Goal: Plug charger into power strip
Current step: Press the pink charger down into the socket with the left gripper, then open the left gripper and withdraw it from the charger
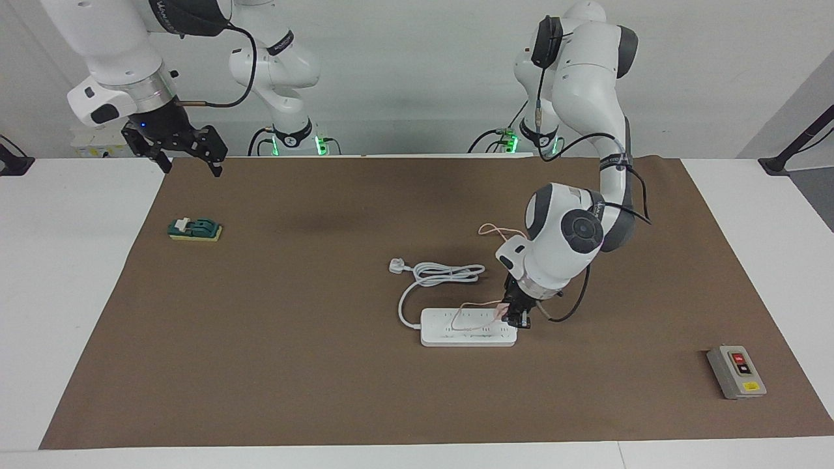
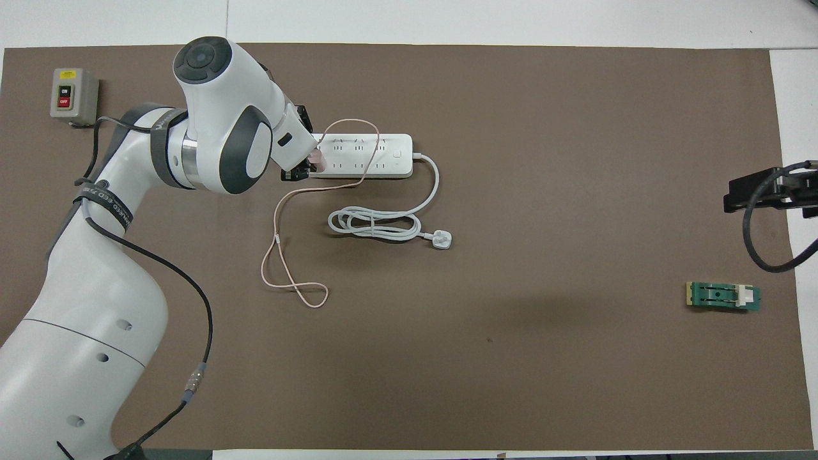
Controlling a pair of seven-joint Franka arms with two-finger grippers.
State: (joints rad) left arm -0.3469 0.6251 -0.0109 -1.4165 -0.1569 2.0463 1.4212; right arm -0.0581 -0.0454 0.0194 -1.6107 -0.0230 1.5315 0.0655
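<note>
Facing view: the left tool [image 1: 513, 314] sits right of frame centre, at the end of the power strip [image 1: 468, 327] toward the left arm's side, with the pale-pink charger [image 1: 502, 311] between its fingers; whether the fingers grip the charger or stand loose around it cannot be told. The charger rests on the end socket of the power strip. Its thin pink cable [image 2: 291, 268] arcs over the strip and runs down-frame in the overhead view to a loop on the brown mat [image 2: 511, 351]. The strip's thick white cord [image 1: 443, 273] lies coiled just above the strip in the facing view, ending in a white three-pin plug [image 1: 397, 265]. The right tool [image 1: 189, 156] waits at the upper left of the facing view, raised over the mat's corner, fingers spread wide and holding nothing. A green block [image 1: 195, 229] lies at left of frame on the worktop; a grey switch box [image 1: 736, 371] lies at lower right.
</note>
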